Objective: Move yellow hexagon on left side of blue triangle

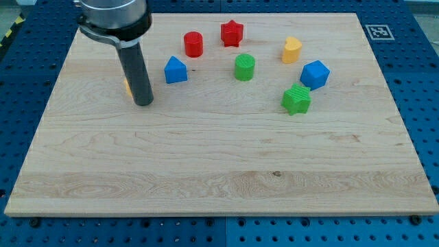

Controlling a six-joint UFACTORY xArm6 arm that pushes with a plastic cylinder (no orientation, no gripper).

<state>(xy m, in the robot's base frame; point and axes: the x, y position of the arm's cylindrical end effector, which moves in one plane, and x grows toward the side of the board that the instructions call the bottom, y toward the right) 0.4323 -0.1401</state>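
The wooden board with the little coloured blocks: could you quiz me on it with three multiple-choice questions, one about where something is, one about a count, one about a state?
1. Where is my tip relative to the blue triangle?
A. to the view's left of it
B. to the view's right of it
C. resting on top of it

2. How many red blocks lie on the board?
A. one
B. two
C. four

3. How much of the yellow hexagon shows?
A. all of it
B. only a sliver beside the rod
C. none

Answers: 1 A, the rod ends left of that block. 2 B, a red cylinder and a red star. 3 B, the rod hides most of it.
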